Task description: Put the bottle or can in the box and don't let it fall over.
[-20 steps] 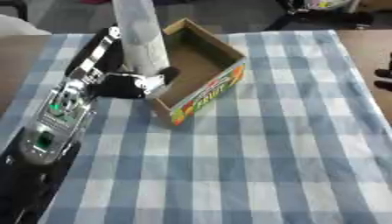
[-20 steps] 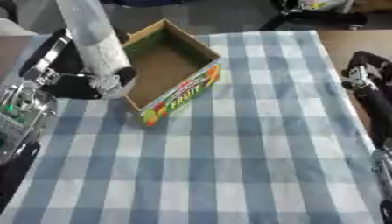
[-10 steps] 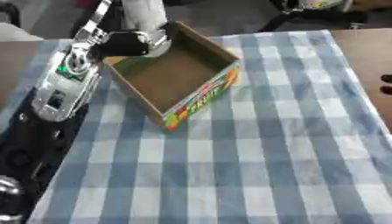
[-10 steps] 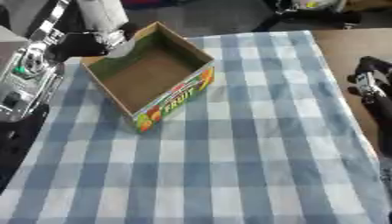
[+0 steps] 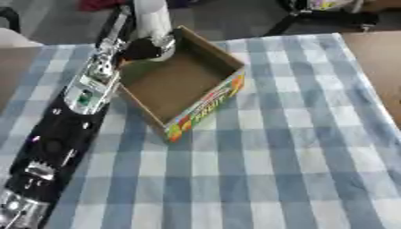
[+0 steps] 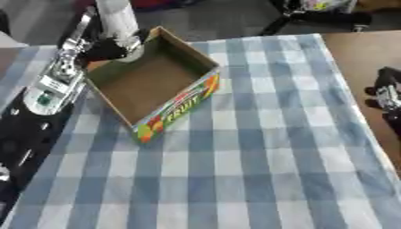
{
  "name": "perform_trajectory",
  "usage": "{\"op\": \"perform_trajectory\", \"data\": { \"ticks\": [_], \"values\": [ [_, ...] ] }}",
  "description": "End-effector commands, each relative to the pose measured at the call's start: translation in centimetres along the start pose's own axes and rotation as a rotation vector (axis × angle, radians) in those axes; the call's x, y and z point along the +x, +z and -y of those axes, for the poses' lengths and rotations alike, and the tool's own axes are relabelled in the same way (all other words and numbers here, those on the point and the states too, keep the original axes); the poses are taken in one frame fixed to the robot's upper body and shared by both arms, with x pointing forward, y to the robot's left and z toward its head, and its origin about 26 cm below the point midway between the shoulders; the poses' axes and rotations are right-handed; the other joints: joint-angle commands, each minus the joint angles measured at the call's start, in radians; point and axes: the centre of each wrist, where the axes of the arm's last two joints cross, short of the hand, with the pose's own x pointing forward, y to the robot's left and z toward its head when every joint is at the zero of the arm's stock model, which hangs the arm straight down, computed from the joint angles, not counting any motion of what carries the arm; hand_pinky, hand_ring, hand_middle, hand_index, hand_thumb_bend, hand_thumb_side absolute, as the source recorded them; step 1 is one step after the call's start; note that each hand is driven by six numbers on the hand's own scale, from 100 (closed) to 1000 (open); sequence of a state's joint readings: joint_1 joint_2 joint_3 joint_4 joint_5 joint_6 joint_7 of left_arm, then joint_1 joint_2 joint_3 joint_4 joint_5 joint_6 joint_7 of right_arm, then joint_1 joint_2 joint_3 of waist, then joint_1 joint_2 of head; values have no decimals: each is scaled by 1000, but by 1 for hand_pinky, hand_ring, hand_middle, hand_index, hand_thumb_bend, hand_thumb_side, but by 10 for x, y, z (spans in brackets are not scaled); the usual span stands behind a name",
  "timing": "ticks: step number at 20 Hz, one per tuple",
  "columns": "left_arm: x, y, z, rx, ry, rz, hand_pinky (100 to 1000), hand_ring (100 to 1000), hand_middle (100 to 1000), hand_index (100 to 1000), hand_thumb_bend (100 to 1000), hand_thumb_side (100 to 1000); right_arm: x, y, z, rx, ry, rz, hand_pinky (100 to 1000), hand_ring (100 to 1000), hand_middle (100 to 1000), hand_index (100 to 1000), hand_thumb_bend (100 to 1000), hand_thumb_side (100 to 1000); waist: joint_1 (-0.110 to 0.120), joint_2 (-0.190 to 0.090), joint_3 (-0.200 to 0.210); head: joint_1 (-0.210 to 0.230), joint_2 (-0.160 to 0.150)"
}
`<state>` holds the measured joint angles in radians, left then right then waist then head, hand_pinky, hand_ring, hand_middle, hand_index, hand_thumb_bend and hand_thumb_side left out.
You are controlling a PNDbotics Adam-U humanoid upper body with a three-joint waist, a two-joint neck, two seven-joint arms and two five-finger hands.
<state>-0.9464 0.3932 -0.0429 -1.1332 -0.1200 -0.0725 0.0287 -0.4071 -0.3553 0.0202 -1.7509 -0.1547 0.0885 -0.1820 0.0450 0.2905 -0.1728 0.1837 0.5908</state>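
Left hand (image 5: pixel 139 48) has carried the bottle (image 5: pixel 153 22) across — over the box's (image 5: pixel 180 89) far corner.

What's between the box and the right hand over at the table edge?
Only bare checked cloth, then a strip of brown table, shown in the right eye view. Nothing stands between the box and the right hand.

Blue checked tablecloth (image 5: pixel 297 147)
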Motion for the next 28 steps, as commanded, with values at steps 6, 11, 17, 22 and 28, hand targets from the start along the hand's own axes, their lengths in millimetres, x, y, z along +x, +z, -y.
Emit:
{"op": "perform_trajectory", "data": {
  "ticks": [6,11,17,22,28],
  "values": [
    [0,-7,-12,49,-70,33,898,563,700,851,903,331,11,-4,-1,16,-6,40,748,752,891,772,132,525,4,-12,-3,6,-12],
    [0,-6,-13,65,-81,23,897,561,695,836,883,327,10,-4,-1,14,-7,38,748,753,891,771,131,526,3,-14,-2,6,-6],
    [-1,0,-18,73,-75,21,897,558,689,817,871,335,9,-2,1,7,-5,31,748,753,891,772,130,524,-3,-23,10,-5,7],
    [-8,16,-31,99,-70,-4,898,557,687,804,868,344,6,0,4,-4,0,21,748,753,891,772,130,521,-8,-39,28,-21,21],
    [-13,45,-53,139,-68,-27,899,555,684,785,860,352,4,2,8,-18,6,13,748,753,891,772,129,516,-17,-60,43,-42,31]
  ]
}}
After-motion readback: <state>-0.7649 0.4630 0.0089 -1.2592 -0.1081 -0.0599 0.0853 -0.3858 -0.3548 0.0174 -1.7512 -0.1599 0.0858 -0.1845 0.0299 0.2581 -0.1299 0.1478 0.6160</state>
